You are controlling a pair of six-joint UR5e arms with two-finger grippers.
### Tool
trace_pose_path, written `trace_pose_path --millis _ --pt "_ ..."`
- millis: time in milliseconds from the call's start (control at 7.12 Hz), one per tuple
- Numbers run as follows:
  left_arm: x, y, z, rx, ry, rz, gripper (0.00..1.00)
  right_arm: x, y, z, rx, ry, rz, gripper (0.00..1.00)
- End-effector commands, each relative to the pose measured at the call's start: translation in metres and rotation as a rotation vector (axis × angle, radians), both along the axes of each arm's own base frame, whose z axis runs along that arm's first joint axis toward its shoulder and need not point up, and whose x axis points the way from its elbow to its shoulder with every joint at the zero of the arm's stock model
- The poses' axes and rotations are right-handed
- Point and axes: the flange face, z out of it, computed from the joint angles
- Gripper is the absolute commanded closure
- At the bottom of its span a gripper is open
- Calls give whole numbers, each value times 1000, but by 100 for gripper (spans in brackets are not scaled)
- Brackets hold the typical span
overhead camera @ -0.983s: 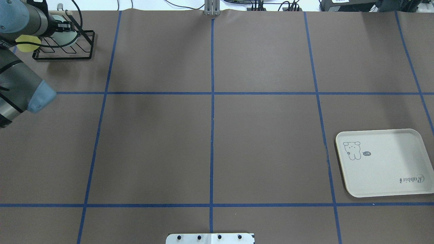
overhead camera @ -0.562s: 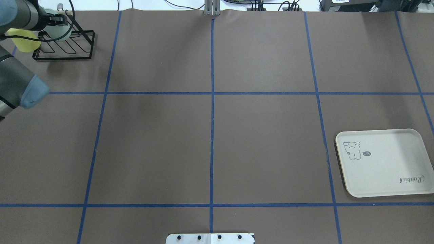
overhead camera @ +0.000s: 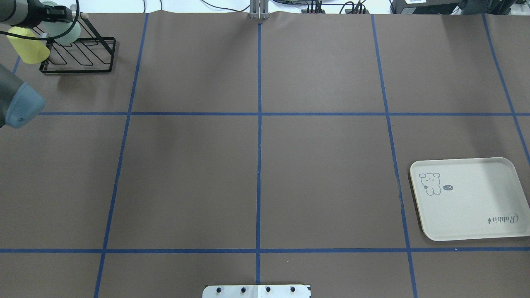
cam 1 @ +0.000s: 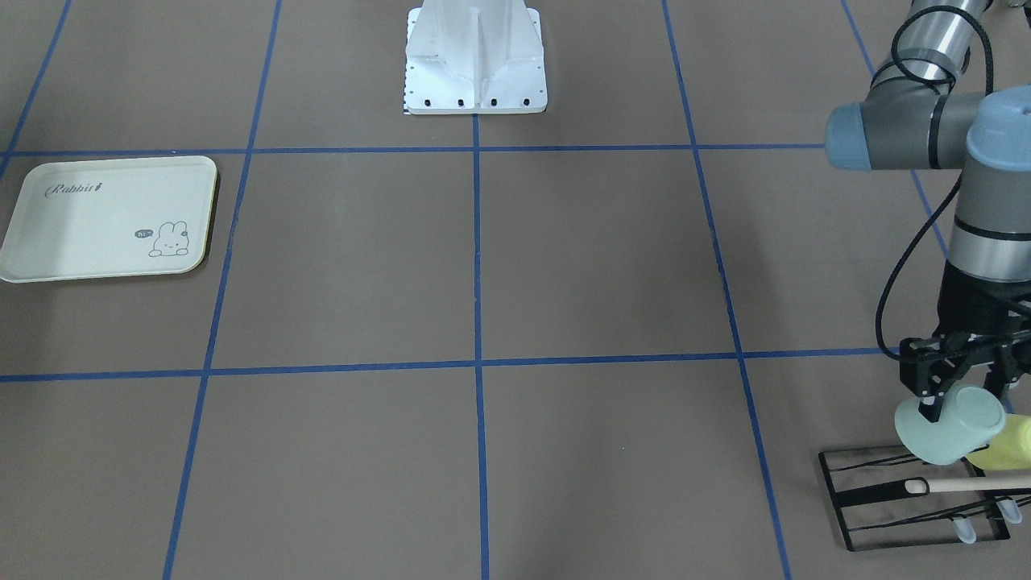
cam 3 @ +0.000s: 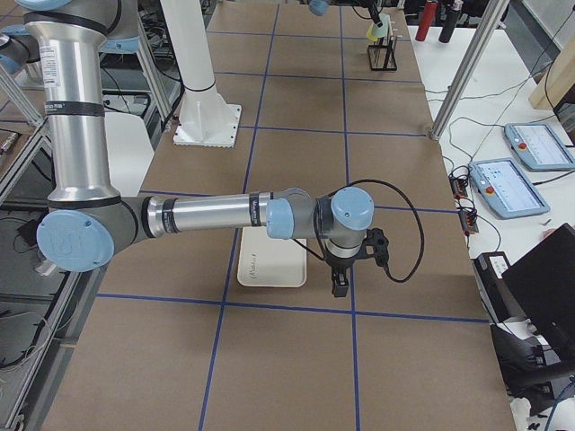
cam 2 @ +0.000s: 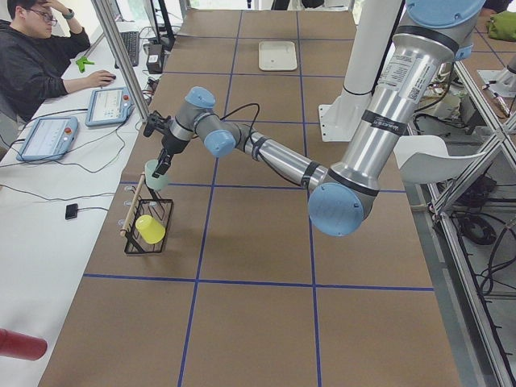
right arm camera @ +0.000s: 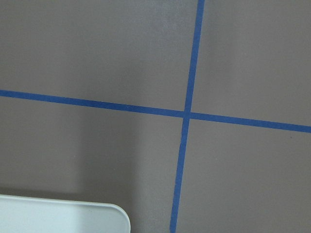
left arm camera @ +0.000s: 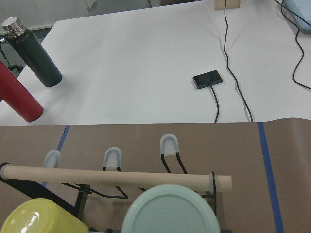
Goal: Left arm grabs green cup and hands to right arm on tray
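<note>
Jaws, left: my left gripper (cam 1: 962, 395) is clamped on the green cup (cam 1: 946, 425), with one finger (cam 1: 929, 400) showing dark against the cup wall near the rim.
Jaws, right: I cannot tell their state. My right gripper (cam 3: 341, 285) shows only in the exterior right view.
Green cup: tilted in my left grip, at the table's far left corner above the rack (cam 1: 886, 499). Its closed base (left arm camera: 170, 211) faces my left wrist camera.
Grip rationale: as I judge it, a rim-end hold leaves the body and base free for the receiving gripper.
Neighbours: the yellow-green cup (cam 1: 1011, 447) sits just beside the held cup on the rack. The wooden dowel (cam 1: 966, 483) runs below both.
Tray: bare (overhead camera: 468, 198), on the opposite side of the table and well apart from the cup.
Right arm placement: gripper pointing down just beside the tray edge (right arm camera: 63, 213), probably staged near the drop-off.
Step in hand: extraction from the rack, handover not yet begun.
Risk: clipping the yellow-green cup or the dowel while moving away.
</note>
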Motion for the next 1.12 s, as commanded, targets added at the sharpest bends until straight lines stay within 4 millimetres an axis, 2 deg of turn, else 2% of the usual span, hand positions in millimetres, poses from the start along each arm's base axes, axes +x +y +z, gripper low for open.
trace_pose_path --millis 0,140,281,421,702,843,983 --pt "-10 20 -31 22 28 -13 88 0 -4 -6 10 1 4 0" --pt "-5 19 -38 8 64 -43 88 -1 -6 -10 13 -2 5 0" --pt "2 12 -63 -13 157 -111 88 -18 -13 -18 50 3 -25 0" --pt "8 15 -72 -69 266 -161 88 -22 -17 -13 75 -10 -26 0" --pt "66 32 -107 -182 466 -168 89 -37 -21 -19 156 -109 -53 0" --pt "89 40 -123 -239 559 -204 89 -49 -25 -29 178 -176 -79 0" --pt "119 60 -138 -262 639 -190 88 -55 -30 -50 182 -249 -79 0"
